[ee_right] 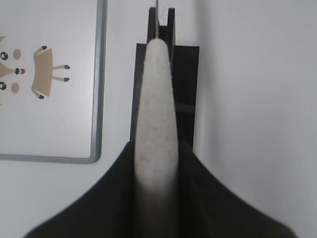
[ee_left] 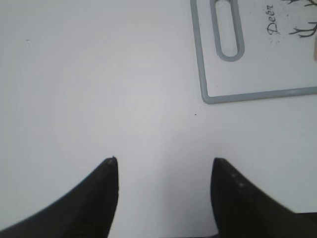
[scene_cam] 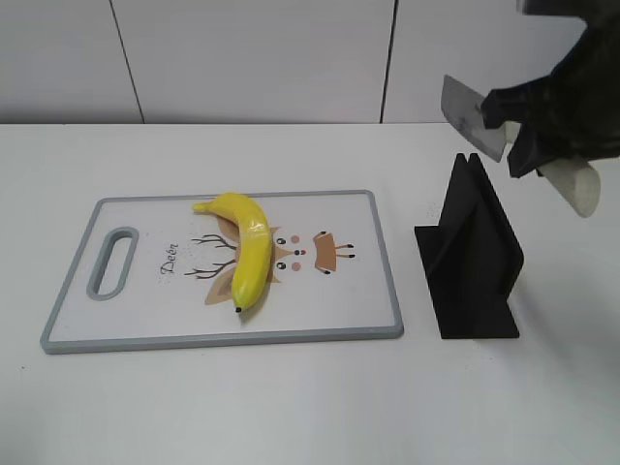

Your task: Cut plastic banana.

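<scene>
The plastic banana is glossy yellow and lies on the white cutting board with its dark tip toward the front. My right gripper is shut on a toy knife, holding its cream handle with the grey blade raised above the black knife stand. The right wrist view shows the handle between the jaws over the stand. My left gripper is open and empty over bare table, left of the board's handle end. The banana is hidden in both wrist views.
The board has a grey rim, a handle slot on its left and a deer drawing in the middle. A white panelled wall runs along the back.
</scene>
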Robot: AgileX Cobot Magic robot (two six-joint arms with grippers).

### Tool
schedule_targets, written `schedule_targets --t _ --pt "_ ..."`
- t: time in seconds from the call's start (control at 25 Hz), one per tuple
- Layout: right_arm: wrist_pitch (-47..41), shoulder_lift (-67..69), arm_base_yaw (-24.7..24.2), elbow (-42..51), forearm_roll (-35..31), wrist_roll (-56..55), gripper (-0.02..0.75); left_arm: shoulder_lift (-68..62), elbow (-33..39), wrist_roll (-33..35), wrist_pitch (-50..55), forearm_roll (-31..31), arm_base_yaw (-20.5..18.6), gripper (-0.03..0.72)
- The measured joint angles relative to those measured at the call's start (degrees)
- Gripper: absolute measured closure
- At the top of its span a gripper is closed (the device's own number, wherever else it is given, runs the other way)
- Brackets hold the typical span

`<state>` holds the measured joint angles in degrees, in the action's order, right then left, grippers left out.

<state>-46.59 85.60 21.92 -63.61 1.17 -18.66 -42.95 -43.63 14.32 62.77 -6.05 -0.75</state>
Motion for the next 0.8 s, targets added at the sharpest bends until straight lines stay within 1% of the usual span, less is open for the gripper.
schedule_targets --t 0.2,0.4,0.52,0.8 --pt "5.06 0.0 0.0 4.87 -0.05 -1.18 0.571 13.79 8.02 -0.01 -0.81 -0.12 0.0 0.136" --pt "7.12 0.0 0.0 8.79 -0.31 -1.44 0.571 26.97 13.78 0.02 -0.75 -0.77 0.0 0.136" --pt "7.63 -0.02 0.0 10.76 -1.17 -1.51 0.571 33.22 15.35 0.08 -0.24 -0.9 0.0 0.136" --pt "9.18 -0.92 0.0 13.55 -3.0 -1.57 0.571 42.77 15.52 0.02 -0.3 -1.52 0.0 0.136"
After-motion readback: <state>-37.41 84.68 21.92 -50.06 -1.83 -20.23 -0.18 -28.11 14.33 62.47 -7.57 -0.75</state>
